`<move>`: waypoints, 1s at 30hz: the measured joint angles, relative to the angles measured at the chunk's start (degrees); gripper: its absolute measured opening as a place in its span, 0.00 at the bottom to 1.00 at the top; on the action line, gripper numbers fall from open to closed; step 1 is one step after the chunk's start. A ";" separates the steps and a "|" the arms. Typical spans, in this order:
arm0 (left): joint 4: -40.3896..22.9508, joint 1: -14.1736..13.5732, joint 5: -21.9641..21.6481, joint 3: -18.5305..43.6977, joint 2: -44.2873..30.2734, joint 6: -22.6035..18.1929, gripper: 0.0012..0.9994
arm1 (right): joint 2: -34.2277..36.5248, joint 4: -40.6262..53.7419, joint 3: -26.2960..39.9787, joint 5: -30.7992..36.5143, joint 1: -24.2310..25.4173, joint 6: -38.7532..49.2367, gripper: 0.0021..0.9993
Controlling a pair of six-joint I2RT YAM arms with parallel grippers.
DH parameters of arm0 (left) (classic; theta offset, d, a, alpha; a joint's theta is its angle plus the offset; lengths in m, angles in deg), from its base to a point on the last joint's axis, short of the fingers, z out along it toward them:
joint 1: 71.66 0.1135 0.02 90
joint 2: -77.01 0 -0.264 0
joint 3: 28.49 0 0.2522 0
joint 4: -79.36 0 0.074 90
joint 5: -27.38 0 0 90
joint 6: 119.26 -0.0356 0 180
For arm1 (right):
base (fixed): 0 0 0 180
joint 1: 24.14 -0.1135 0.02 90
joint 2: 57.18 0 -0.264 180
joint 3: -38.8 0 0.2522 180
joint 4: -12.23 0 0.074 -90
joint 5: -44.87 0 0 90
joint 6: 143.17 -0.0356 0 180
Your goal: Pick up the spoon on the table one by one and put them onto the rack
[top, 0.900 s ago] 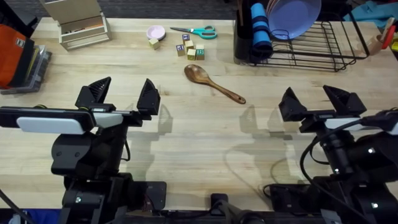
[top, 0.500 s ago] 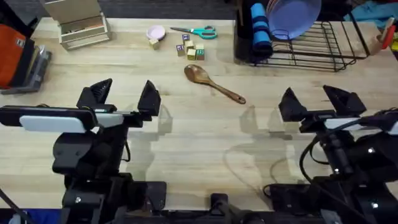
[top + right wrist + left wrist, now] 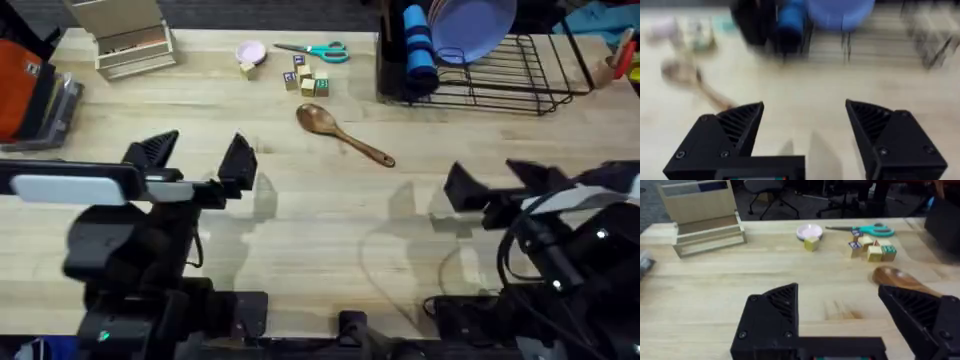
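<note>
A dark brown wooden spoon (image 3: 342, 134) lies flat on the table (image 3: 300, 210), bowl toward the far left, handle pointing near right. The left wrist view catches its bowl (image 3: 897, 279); the right wrist view shows it blurred (image 3: 692, 80). The black wire rack (image 3: 500, 75) stands at the far right with a black utensil holder (image 3: 395, 55) at its left end, also in the right wrist view (image 3: 840, 40). My left gripper (image 3: 195, 160) is open, near-left of the spoon. My right gripper (image 3: 500, 180) is open, near-right of the spoon. Both are empty.
Teal-handled scissors (image 3: 315, 50), small wooden blocks (image 3: 303, 78) and a pink dish (image 3: 250, 50) lie beyond the spoon. A beige stand (image 3: 125, 38) sits far left. A purple plate (image 3: 470, 25) and blue roll (image 3: 418, 45) rest in the rack.
The right arm has shifted and its gripper has dropped slightly nearer; the left arm has moved a little toward the left. The spoon has stayed put.
</note>
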State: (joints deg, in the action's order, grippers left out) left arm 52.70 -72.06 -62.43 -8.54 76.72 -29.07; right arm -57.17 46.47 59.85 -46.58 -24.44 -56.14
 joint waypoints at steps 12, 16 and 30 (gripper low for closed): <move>-3.81 0.00 0.00 18.67 -18.71 0.02 0.99 | 13.17 12.25 21.85 -0.98 0.00 2.39 1.00; -5.65 0.00 0.00 25.63 -27.12 0.03 0.99 | 22.34 14.06 29.60 -1.11 0.00 2.64 1.00; -14.79 0.00 0.07 48.43 -50.99 0.04 0.99 | 59.30 31.10 62.70 -2.63 0.00 2.79 1.00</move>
State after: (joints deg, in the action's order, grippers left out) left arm 37.91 -72.06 -62.37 39.89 25.73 -29.03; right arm 2.13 77.57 122.55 -49.21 -24.44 -53.35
